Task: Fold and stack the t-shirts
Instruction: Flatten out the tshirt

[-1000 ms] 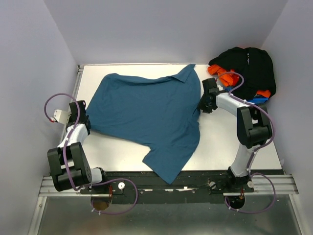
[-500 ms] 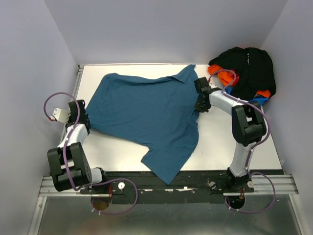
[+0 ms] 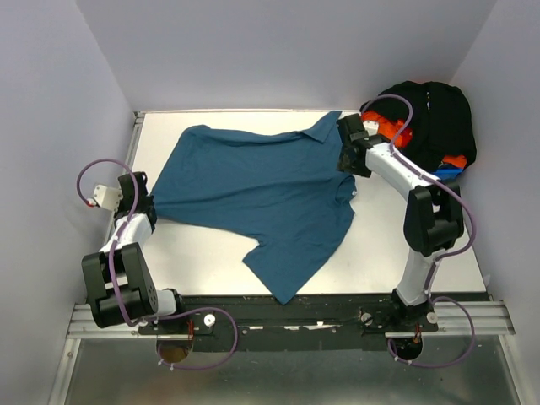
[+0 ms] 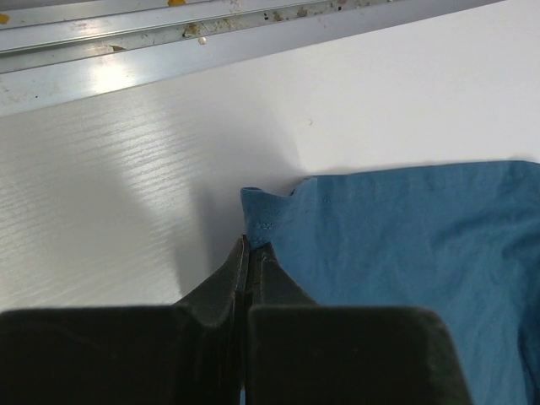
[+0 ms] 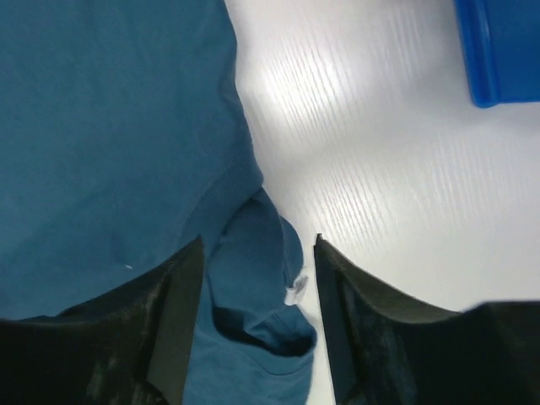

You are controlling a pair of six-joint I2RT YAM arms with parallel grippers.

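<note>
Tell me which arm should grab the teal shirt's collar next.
Right. The right end effector is open, straddling the collar of the teal shirt; the left end effector is shut on its opposite edge.

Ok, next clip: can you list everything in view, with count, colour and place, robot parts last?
teal-blue t-shirt: one, teal-blue, spread across the middle of the table, collar toward the far right.
black t-shirt: at least one, black, heaped in the far right corner.
orange t-shirt: at least one, bright orange, in the same heap, partly under the black cloth.
blue bin: one, blue, mostly hidden beneath the heap.
table: one, white, under everything.
left end effector: one, black, shut on the teal-blue t-shirt's left edge.
right end effector: one, black, open, fingers either side of a fold at the shirt's right edge, near the collar.
</note>
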